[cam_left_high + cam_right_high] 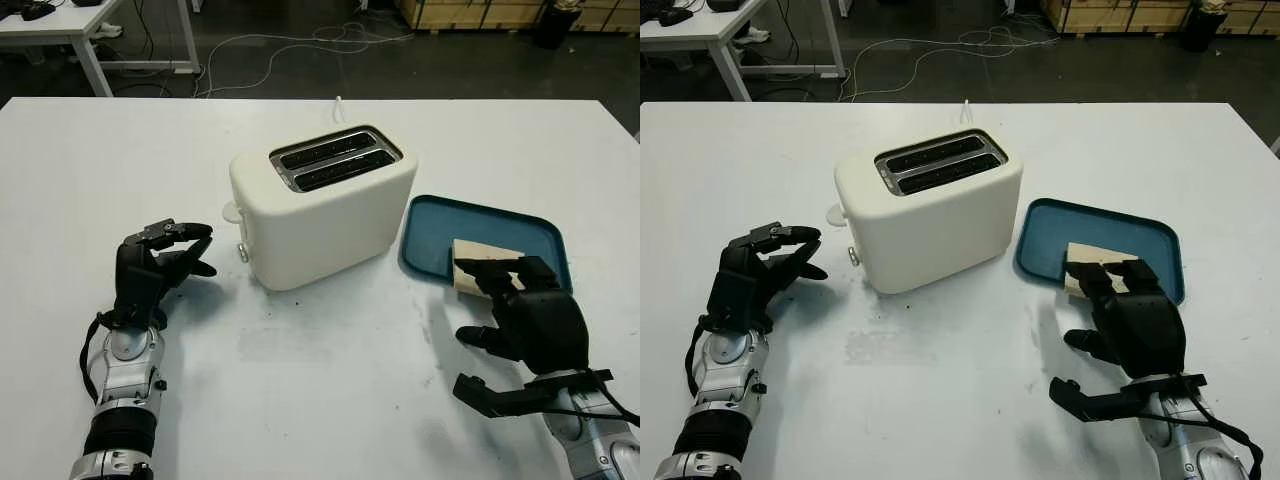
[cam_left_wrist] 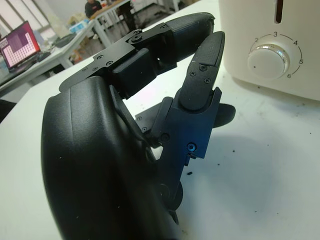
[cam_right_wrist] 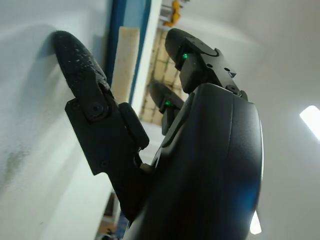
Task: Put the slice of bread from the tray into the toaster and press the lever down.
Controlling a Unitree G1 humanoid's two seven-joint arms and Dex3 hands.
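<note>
A: Where's the slice of bread (image 1: 487,258)?

B: Lying in the blue tray (image 1: 433,222), at its near edge, to the right of the toaster (image 1: 322,205).

A: How will it handle?

B: I'd judge it light, soft and easy to crush or tear, so it wants a gentle pinch across its two flat faces near an edge, not a squeeze.

A: And the fingers?

B: The right hand (image 1: 532,312) sits at the tray's near rim, open and holding nothing. Its fingers (image 1: 497,277) reach over the slice's near part; I can't tell whether they touch it. In the right wrist view the slice (image 3: 124,60) stands just beyond them.

A: The other hand?

B: The left hand (image 1: 155,262) is above the counter (image 1: 320,400) left of the toaster, fingers curled, holding nothing, near the end with the dial (image 2: 268,62). Both slots look empty.
</note>
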